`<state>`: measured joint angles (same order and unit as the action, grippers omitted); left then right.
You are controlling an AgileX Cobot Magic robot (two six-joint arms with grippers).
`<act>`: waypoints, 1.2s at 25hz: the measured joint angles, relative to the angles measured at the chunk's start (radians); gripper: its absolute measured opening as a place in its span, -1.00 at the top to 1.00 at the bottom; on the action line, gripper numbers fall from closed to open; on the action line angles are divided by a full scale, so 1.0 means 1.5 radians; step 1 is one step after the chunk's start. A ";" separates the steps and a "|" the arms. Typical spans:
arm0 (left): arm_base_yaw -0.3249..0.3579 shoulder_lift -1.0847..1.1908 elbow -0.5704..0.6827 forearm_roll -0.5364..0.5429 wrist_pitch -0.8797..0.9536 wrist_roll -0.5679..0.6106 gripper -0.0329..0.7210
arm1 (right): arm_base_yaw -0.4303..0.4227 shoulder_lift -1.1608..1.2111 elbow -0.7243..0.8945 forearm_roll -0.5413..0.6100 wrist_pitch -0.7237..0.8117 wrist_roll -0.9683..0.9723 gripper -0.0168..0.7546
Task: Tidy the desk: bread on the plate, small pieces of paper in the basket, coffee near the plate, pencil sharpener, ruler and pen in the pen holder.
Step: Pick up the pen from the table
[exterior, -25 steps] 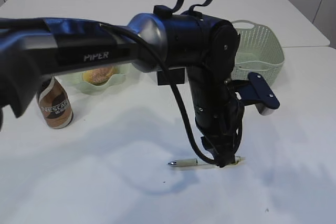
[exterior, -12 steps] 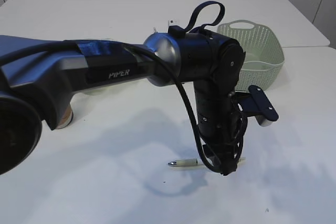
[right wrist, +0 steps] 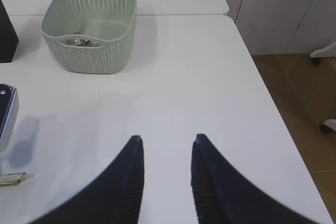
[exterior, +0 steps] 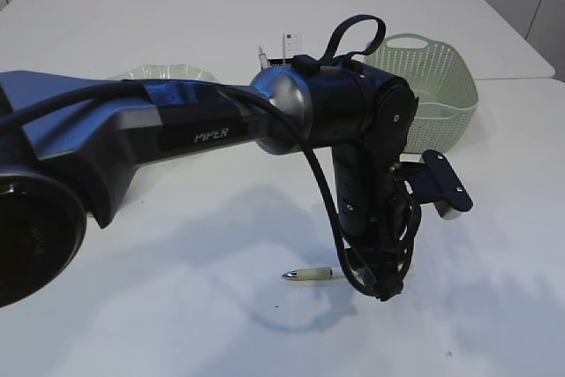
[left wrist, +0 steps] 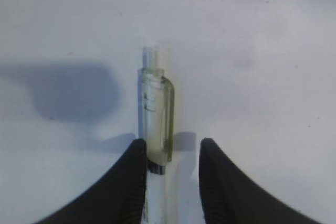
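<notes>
On the near worktop (exterior: 132,306), the left tool (left wrist: 170,153) hangs over the pen (left wrist: 155,119), jaws parted, one finger touching the barrel, the other just clear. Pen step in hand: judged, it must close, lift, then carry to the black mesh pen holder (right wrist: 6,32), mostly hidden behind the arm. Pen is a slim clear-plastic tube with clip, lying flat. Right tool (right wrist: 165,179) hovers open, empty. Woven pale green basket (right wrist: 89,24) holds crumpled paper (right wrist: 80,41).

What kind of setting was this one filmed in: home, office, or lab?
Probably an indoor lab or test room: a plain white desk set with a few props, namely a basket and a pen, beside pale cabinets and wood-look flooring.
</notes>
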<state>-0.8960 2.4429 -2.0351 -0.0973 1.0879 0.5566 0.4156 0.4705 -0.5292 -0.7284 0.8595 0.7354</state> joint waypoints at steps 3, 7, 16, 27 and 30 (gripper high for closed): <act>0.000 0.000 0.000 0.001 -0.003 0.000 0.30 | 0.000 0.000 0.000 0.000 0.000 0.001 0.28; 0.000 0.000 0.000 0.001 -0.004 0.000 0.30 | 0.000 0.000 0.000 0.000 0.000 0.001 0.28; 0.000 0.000 0.000 0.001 -0.004 0.000 0.30 | 0.000 0.000 0.000 -0.038 0.036 0.002 0.28; 0.000 0.000 0.000 0.001 -0.004 0.000 0.30 | 0.000 0.000 0.000 -0.044 0.024 0.002 0.28; 0.000 0.000 0.000 0.001 -0.003 0.000 0.29 | 0.000 0.000 0.000 -0.044 0.024 0.002 0.28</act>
<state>-0.8960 2.4429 -2.0351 -0.0954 1.0839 0.5566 0.4156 0.4705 -0.5292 -0.7944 0.8959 0.7389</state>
